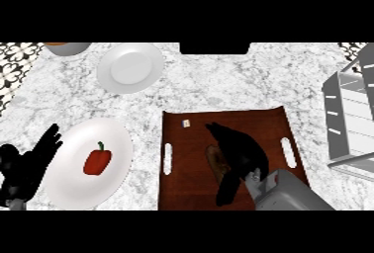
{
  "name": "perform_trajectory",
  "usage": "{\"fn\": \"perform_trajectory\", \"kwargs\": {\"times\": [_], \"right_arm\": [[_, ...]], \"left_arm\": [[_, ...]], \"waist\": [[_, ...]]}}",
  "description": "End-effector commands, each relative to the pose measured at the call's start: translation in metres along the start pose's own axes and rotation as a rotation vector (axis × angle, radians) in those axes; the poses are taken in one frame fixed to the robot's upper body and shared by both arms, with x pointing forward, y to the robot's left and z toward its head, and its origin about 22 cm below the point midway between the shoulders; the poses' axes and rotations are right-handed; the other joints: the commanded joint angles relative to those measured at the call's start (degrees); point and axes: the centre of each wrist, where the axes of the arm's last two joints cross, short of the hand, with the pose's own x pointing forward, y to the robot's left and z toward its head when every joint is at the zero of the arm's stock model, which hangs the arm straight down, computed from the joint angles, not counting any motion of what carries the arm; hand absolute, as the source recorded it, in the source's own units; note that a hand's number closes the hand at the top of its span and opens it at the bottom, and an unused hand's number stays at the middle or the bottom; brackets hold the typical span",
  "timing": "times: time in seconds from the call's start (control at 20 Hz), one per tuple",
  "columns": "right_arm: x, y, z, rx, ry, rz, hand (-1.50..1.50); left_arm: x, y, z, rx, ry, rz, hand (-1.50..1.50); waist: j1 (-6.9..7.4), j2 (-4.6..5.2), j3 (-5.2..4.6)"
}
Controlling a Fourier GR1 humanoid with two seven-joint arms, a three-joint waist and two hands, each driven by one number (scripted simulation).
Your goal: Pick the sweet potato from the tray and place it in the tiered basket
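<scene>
On the tray (191, 192) at the tabletop's (241, 84) near edge, the right robot hand (241, 150) covers the sweet potato (214, 158), its grip impossible to tell; lifting and carrying to the tiered basket (349, 118) at the right edge seemingly remain.

A brown sweet potato (213, 159) lies mid-tray, only its left edge showing. The dark reddish-brown tray (191, 190) has white slotted handles. The grey tiered basket (349, 121) stands to its right, apart.
</scene>
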Motion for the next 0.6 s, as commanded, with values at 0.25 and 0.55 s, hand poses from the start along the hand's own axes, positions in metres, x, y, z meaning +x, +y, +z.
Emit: {"fn": "perform_trajectory", "kwargs": {"times": [0.25,0.55], "right_arm": [[0.003,-0.01,0.003,-0.004,0.171,0.079,-1.5],[-0.016,-0.036,0.004,0.049,0.184,0.049,-1.5]], "left_arm": [[0.005,0.0,-0.005,0.002,-0.003,0.01,0.0],[-0.016,-0.016,0.0,0.011,-0.003,-0.01,0.0]], "waist": [[-0.34,0.03,0.03],[-0.24,0.06,0.02]]}}
